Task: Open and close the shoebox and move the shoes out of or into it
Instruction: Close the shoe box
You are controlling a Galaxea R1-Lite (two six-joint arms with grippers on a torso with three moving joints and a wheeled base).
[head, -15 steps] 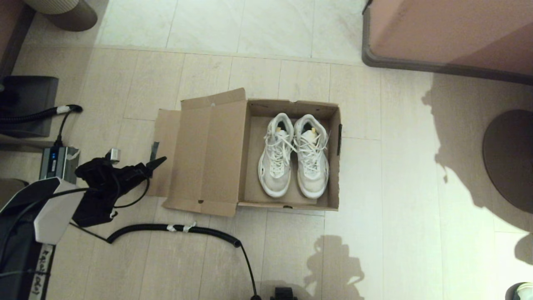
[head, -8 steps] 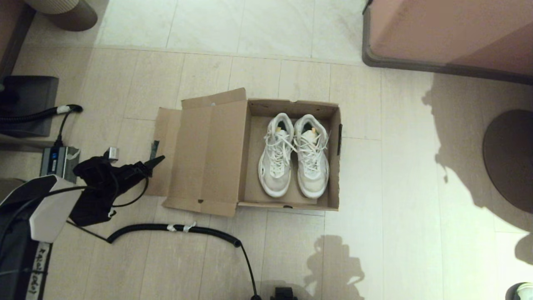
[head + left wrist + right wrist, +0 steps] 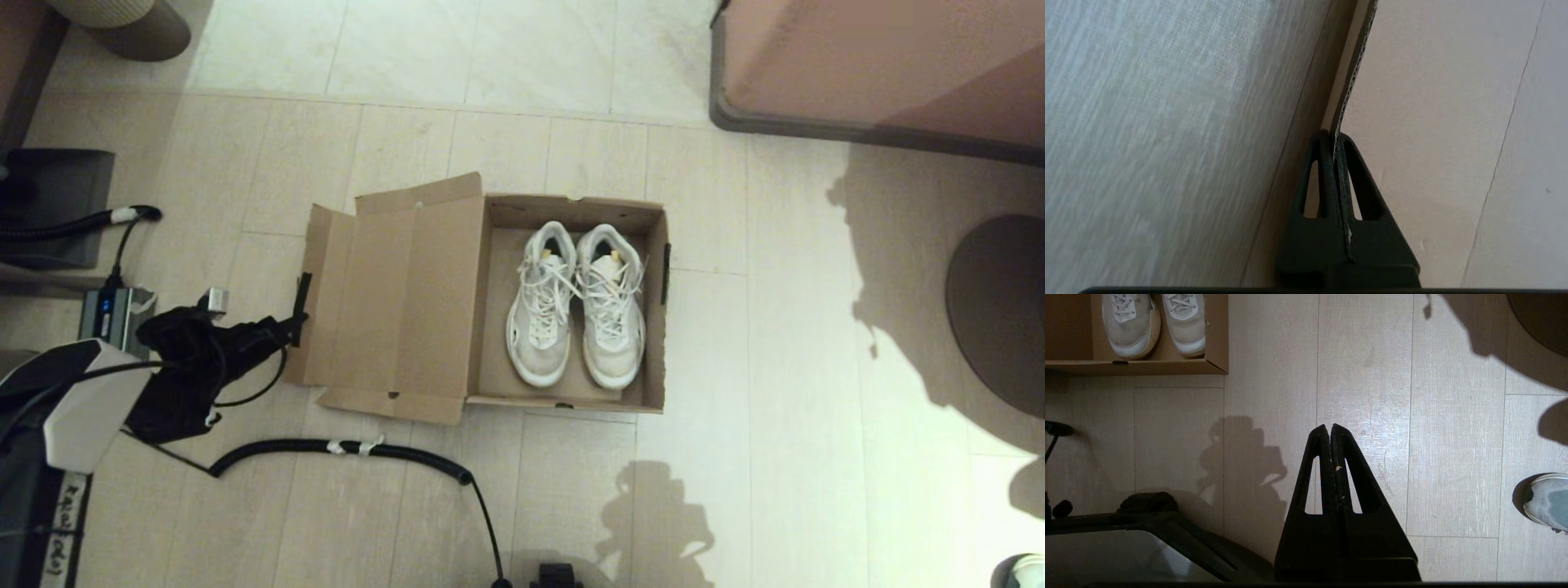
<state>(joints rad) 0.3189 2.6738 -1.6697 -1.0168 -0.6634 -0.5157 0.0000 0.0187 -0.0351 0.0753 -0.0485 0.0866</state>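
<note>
The brown cardboard shoebox [image 3: 571, 214] stands open on the floor, its lid [image 3: 408, 302] folded out flat to the left. Both white lace-up shoes [image 3: 575, 302] sit side by side inside it, toes toward me. My left gripper [image 3: 295, 320] is shut on the lid's front flap [image 3: 322, 294] at its taped outer edge, and the flap is tilted up off the floor. In the left wrist view the flap's corrugated edge [image 3: 1355, 65] runs down between the shut fingers of the left gripper [image 3: 1335, 136]. My right gripper [image 3: 1329, 428] hangs shut and empty over bare floor near the shoebox [image 3: 1167, 367].
A black corrugated cable [image 3: 343, 447] lies on the floor just in front of the lid. A small power unit [image 3: 110, 314] and a dark case [image 3: 53, 204] sit at the left. Pink furniture [image 3: 857, 131] stands at the back right, a round dark base [image 3: 1000, 310] at the right. A grey sneaker [image 3: 1547, 502] rests nearby.
My left gripper went from open to shut on the flap's edge. The front flap, lying flat before, now tilts up slightly. The shoes and box have not moved.
</note>
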